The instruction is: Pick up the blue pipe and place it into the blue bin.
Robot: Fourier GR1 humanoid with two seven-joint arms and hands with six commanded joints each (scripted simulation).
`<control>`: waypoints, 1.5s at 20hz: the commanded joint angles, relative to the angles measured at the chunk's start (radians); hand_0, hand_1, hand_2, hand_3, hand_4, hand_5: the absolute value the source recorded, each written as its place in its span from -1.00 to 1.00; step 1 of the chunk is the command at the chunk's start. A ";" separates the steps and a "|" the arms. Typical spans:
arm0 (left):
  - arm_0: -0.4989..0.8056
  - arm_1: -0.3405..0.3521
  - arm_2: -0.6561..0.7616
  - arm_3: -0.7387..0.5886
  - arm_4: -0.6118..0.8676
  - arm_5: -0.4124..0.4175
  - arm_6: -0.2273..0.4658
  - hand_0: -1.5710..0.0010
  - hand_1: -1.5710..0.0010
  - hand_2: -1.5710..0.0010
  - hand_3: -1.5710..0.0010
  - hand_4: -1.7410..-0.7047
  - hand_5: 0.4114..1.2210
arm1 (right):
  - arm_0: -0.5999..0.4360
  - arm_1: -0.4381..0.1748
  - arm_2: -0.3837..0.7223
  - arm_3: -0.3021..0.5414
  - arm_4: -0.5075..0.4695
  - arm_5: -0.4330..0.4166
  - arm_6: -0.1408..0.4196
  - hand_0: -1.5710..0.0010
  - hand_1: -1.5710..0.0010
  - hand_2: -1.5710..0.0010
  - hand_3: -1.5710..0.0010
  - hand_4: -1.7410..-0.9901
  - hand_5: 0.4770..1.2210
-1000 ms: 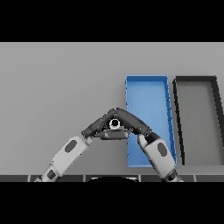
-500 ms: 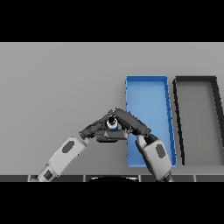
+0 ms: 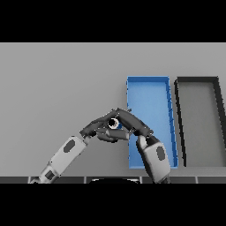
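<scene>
Just below the frame's centre, the blue pipe (image 3: 115, 124) sits between both curled hands: left robot hand (image 3: 98, 128) and right robot hand (image 3: 132, 123) clasp it, beside the blue bin (image 3: 150, 95)'s left wall.

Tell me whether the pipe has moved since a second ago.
Barely: held between both hands, the pipe sits slightly nearer the blue bin, still outside it.

You are looking at a bare test bench, not a home or kitchen. A plain grey table (image 3: 57, 84) fills the whole view, with no walls, furniture or household goods showing. Two shallow rectangular sorting trays lie side by side on its right part: a blue bin (image 3: 150, 84) and, just beside it, a dark grey bin (image 3: 198, 88). That sparse, ordered layout suggests a lab or robot trial station.
</scene>
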 commanded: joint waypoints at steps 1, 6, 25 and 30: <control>0.011 -0.004 0.000 -0.007 0.014 0.002 0.044 0.96 0.96 0.96 0.99 0.71 -0.48 | 0.004 0.007 0.001 0.005 0.013 0.001 -0.004 -1.00 -1.00 -1.00 -1.00 -0.33 1.00; 0.034 0.002 -0.005 -0.021 0.015 0.012 0.090 0.99 0.99 0.99 1.00 0.66 -0.60 | -0.011 0.085 -0.069 -0.009 -0.158 -0.001 0.108 -1.00 -1.00 -1.00 -1.00 -0.34 1.00; 0.074 0.043 -0.011 -0.066 0.002 0.013 0.110 1.00 1.00 1.00 1.00 0.74 -0.84 | -0.497 -0.399 -0.417 0.181 -0.421 -0.403 0.183 -1.00 -1.00 -1.00 -1.00 -0.35 1.00; 0.059 0.043 -0.002 -0.055 -0.010 0.028 0.129 1.00 1.00 1.00 1.00 0.76 -0.87 | -0.323 -0.442 -0.516 0.248 -0.396 -0.415 0.186 -1.00 -1.00 -1.00 -1.00 -0.35 1.00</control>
